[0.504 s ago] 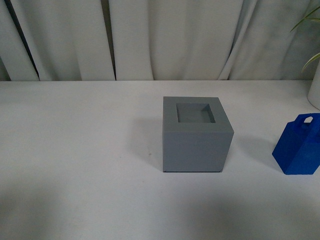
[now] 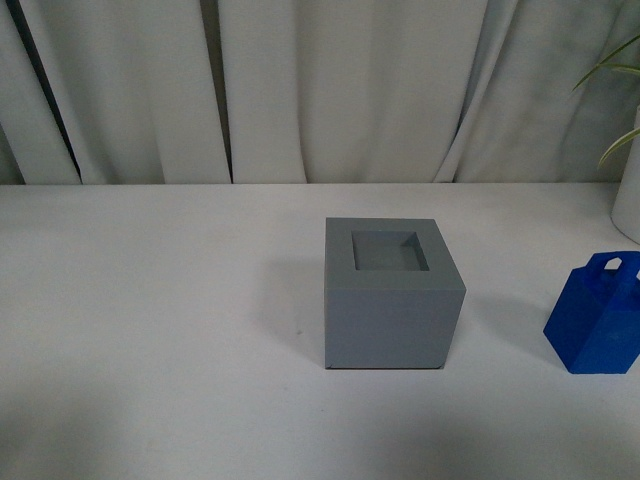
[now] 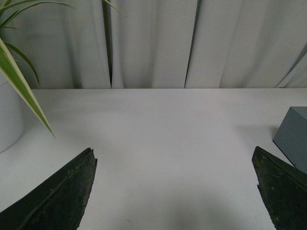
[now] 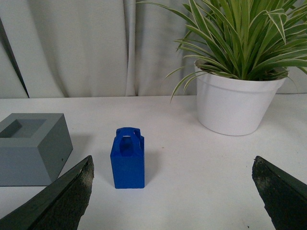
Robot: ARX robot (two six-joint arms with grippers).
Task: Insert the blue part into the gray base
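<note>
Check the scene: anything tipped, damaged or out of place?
Nothing stands out. The blue part stands upright on the table, apart from the gray base, whose recess is empty. The potted plant is upright, nothing spilled. The left gripper and right gripper are open, holding nothing.

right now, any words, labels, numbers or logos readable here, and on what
None. The matte gray cube-shaped base, the bright blue plastic block with a loop handle and the white plant pot all show plain, unmarked faces in every view.
</note>
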